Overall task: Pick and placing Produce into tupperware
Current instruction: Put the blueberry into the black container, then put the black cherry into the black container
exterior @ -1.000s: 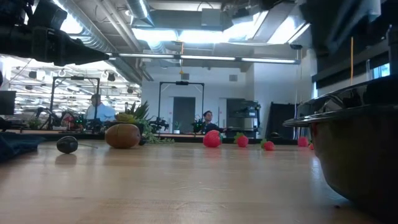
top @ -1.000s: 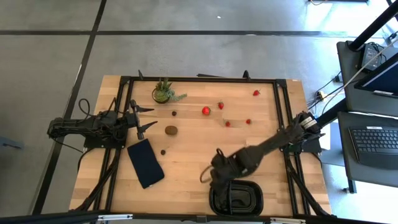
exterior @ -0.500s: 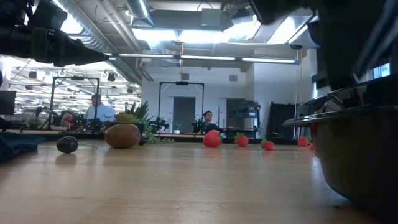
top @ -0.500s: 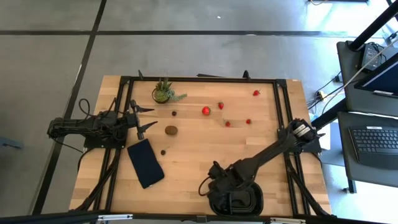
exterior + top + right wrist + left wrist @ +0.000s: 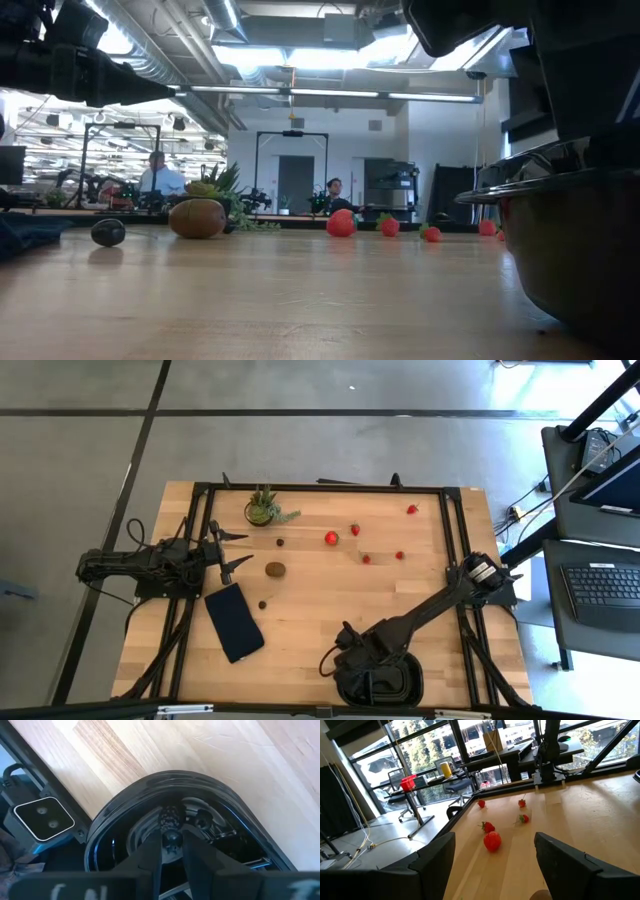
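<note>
The right end effector (image 5: 172, 851) hangs right over the black tupperware (image 5: 403, 687), which sits at the near edge of the tabletop (image 5: 330, 600), at about 6 o'clock in the high view. Its fingers (image 5: 150, 855) are close together and pinch a small dark berry (image 5: 172, 839). Another bumpy dark berry (image 5: 169, 816) lies inside the tupperware just past the fingertips.

The left end effector (image 5: 228, 550) waits at the tabletop's 9 o'clock side. Its fingers (image 5: 432, 857) are spread wide apart and hold nothing.

The rest of the produce lies out on the wood. A brown kiwi (image 5: 274, 569) sits near the middle, to the left. A tiny dark berry (image 5: 262, 603) sits toward 6 o'clock from the kiwi, and one more (image 5: 280, 542) toward 12 o'clock from it. A big red strawberry (image 5: 331, 537) lies toward 12 o'clock, with smaller ones (image 5: 354, 529) spread toward 1 and 2 o'clock.

A small green plant (image 5: 263, 508) stands at 11 o'clock. A flat dark slab (image 5: 234, 621) lies at 8 o'clock.
</note>
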### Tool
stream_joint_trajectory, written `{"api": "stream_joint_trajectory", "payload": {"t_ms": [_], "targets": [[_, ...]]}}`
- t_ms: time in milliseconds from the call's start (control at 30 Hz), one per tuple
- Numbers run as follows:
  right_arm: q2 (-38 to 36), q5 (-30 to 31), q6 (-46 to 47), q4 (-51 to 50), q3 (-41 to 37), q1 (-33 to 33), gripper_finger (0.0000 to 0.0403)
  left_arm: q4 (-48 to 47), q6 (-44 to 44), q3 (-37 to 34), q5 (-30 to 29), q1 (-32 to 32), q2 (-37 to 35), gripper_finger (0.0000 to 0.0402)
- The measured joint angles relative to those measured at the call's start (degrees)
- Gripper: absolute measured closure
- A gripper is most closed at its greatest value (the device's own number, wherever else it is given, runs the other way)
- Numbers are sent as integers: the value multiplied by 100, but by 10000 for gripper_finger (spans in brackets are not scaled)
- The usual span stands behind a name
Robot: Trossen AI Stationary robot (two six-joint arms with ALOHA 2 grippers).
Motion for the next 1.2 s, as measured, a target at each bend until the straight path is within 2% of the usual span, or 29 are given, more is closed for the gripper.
{"api": "stream_joint_trajectory", "payload": {"t_ms": [333,733,933,1200], "targets": [[0,-1,-15,0,0,0,302,0,0,0,-1,0,2,137],[0,-152,-17,0,0,-5,226,0,0,0,-1,0,1,137],[-124,-158,-117,-158,0,-31,211,0,0,0,0,0,2,137],[-735,1368,-973,-715,4,-76,210,2,0,0,0,2,0,137]]}}
